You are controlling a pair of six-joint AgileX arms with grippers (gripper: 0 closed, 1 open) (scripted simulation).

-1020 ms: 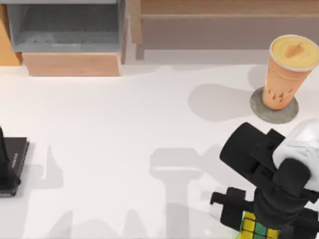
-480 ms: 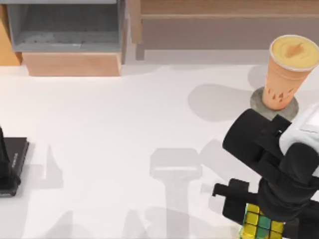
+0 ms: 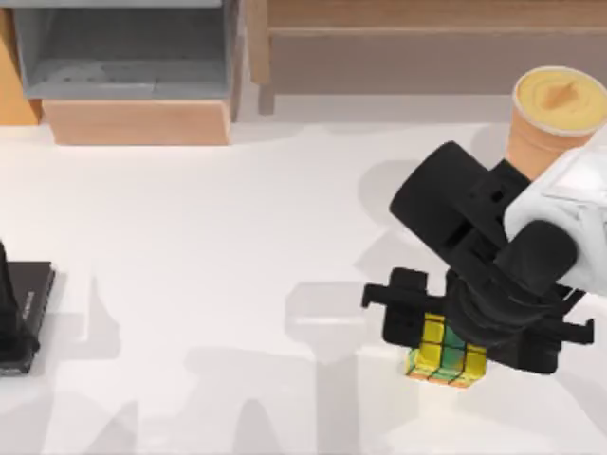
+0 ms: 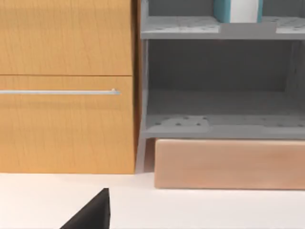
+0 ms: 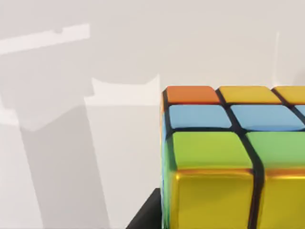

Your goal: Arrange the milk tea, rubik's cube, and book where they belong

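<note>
The right gripper (image 3: 446, 353) hangs over the white worktop (image 3: 190, 246) with the rubik's cube (image 3: 447, 352) between its fingers, which are closed against the cube's sides; yellow and green squares show beneath the black wrist body. Taking the milk tea (image 3: 553, 114) as the landmark, the cube sits nearer the front edge of the worktop than the cup and somewhat to its left, well apart from it, with the right arm's dark links and white housing crossing the space between them. The cup stands upright near the back right of the worktop, its lower part hidden behind the arm. In the right wrist view the cube (image 5: 228, 157) appears close up, with orange, blue, green and yellow squares in a black grid and the pale worktop behind it. Far to the left of the milk tea, the left arm is parked at the worktop's left edge beside a black flat slab (image 3: 27, 301); its fingers cannot be judged. The left wrist view looks at a wooden cabinet (image 4: 66, 86) and a grey shelf unit (image 4: 219, 86), where the book (image 4: 237, 10) stands on the upper shelf
</note>
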